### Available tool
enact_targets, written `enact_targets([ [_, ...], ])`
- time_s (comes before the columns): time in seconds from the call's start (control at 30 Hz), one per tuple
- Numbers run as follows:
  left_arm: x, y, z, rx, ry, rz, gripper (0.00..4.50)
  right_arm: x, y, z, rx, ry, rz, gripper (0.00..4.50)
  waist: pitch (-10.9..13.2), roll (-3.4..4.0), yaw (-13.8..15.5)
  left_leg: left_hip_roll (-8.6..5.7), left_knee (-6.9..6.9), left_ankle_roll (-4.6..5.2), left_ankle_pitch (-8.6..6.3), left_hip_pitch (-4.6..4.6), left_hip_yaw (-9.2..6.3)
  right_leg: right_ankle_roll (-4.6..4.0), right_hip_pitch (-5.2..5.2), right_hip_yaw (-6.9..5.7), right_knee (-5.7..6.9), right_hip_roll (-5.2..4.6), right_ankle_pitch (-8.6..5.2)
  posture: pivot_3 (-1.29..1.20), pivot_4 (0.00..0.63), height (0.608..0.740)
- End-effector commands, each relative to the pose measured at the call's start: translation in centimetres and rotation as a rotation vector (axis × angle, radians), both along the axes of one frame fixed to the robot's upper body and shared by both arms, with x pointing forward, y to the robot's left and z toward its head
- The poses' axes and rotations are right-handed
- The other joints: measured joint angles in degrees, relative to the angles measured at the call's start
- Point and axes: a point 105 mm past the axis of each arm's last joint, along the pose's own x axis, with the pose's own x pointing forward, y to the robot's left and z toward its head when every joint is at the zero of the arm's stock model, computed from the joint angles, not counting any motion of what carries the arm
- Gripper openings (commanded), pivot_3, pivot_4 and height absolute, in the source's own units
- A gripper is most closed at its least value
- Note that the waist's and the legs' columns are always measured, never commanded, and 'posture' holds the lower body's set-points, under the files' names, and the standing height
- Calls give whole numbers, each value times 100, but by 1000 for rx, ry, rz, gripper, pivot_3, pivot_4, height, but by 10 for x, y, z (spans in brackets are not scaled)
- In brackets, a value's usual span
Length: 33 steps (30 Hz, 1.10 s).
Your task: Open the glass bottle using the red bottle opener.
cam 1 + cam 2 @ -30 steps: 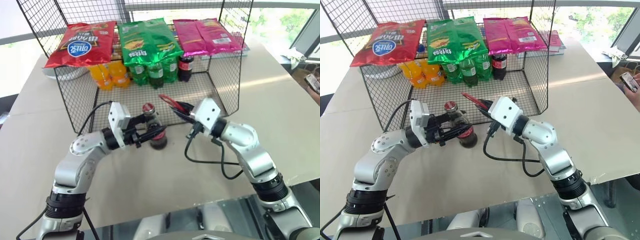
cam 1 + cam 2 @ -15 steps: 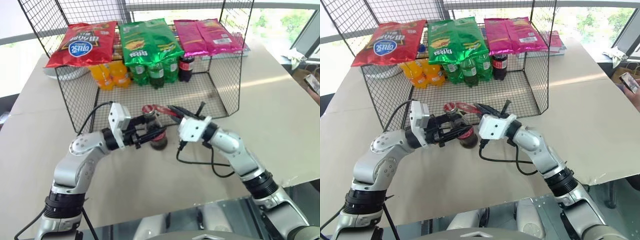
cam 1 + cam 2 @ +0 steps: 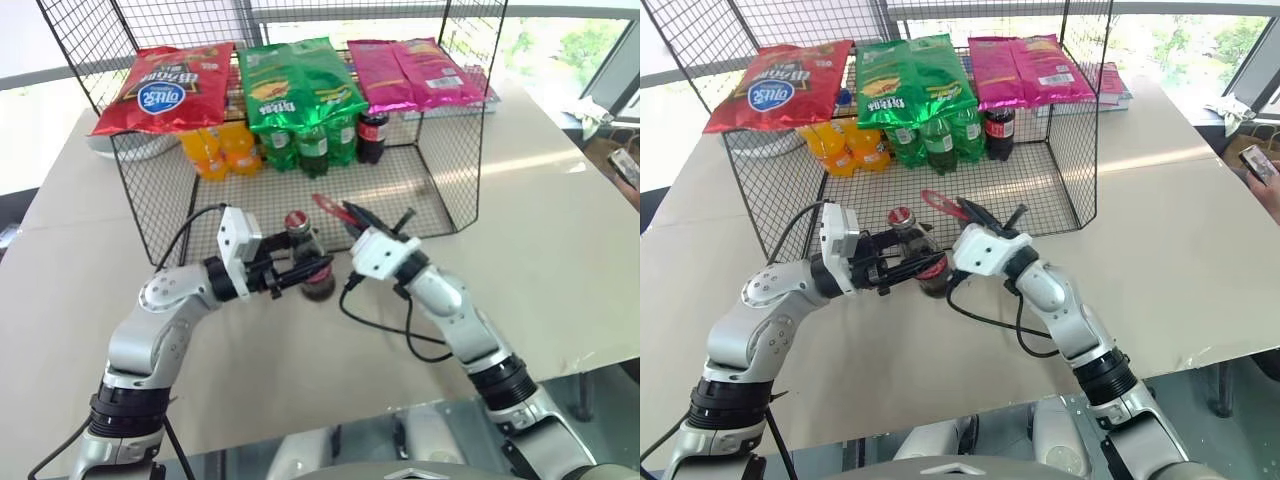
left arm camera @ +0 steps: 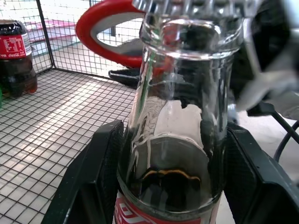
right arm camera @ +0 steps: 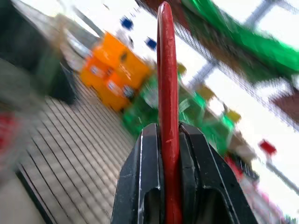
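1. Broadly, a beige tabletop (image 3: 300,360) is seen from the head views, with a black wire basket (image 3: 440,190) standing open toward the robot at its far side.
2. Three snack bags are laid across the basket's top: a red bag (image 3: 160,88), a green bag (image 3: 298,80) and a pink bag (image 3: 415,70).
3. Beneath them, at the basket's back, orange soda bottles (image 3: 220,148), green soda bottles (image 3: 305,145) and a dark cola bottle (image 3: 372,135) are lined up.
4. The glass bottle (image 3: 310,262) is stood upright on the tabletop at the basket's open front edge, its red cap (image 3: 296,219) on.
5. The left gripper (image 3: 305,272) is closed around the bottle's body; in the left wrist view a black finger (image 4: 91,186) is pressed against each side of the glass, just above the red label band, a contact that cannot be made out so closely from the head views.
6. The right gripper (image 3: 975,215) is held just to the right of the bottle's neck, shut on the red bottle opener (image 3: 943,205).
7. In the right wrist view the opener (image 5: 168,107) is seen edge-on, clamped between the two fingers, with the soda bottles blurred behind.
8. From the left wrist view alone, the opener's ring head (image 4: 114,32) is shown close behind the bottle's top; whether they touch cannot be told.
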Motion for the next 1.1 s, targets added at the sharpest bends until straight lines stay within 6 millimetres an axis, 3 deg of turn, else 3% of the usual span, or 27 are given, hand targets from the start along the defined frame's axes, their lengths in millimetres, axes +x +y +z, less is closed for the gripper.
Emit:
enact_targets([
  [0.03,-4,-3,4,-6,-20,-31,2298,-6,0,16,74,-23,16,0,0,1,-9,0,-1,0,0,0,1,0,-1,1,0,0,0,0,150,740],
  [0.13,-2,-2,4,-8,-24,-29,2298,-18,6,35,106,-123,85,0,0,1,-10,1,-2,0,0,2,3,0,-1,3,1,0,0,0,150,740],
  [0.27,-3,-2,3,-5,-22,-32,2298,-29,18,39,67,-197,164,0,0,1,-12,1,-1,0,0,4,3,0,0,3,1,0,0,0,150,740],
  [0.5,-3,-2,3,-1,-21,-35,2298,-40,41,11,-119,-267,277,0,0,0,-4,1,-1,0,0,5,4,0,1,3,1,1,0,0,150,740],
  [0.6,-4,-2,3,-1,-19,-35,2298,-39,40,-7,-185,-260,300,0,-11,-1,-3,-1,0,0,0,9,4,0,4,3,1,3,0,0,150,740],
  [0.87,-3,-2,5,-11,-23,-18,2298,-32,36,-21,-219,-286,243,0,-51,7,-8,0,-2,0,0,15,5,0,7,5,2,3,0,0,150,740],
  [1.0,-2,-2,5,-11,-26,-15,2298,-37,41,-38,-279,-322,244,0,-68,13,-7,0,-2,0,0,18,7,0,7,7,5,5,0,0,150,740],
  [1.1,0,-2,5,-6,-28,-12,2298,-28,38,-38,-353,-350,224,0,-81,21,-7,0,-2,0,0,22,12,0,8,12,8,11,0,0,150,740],
])
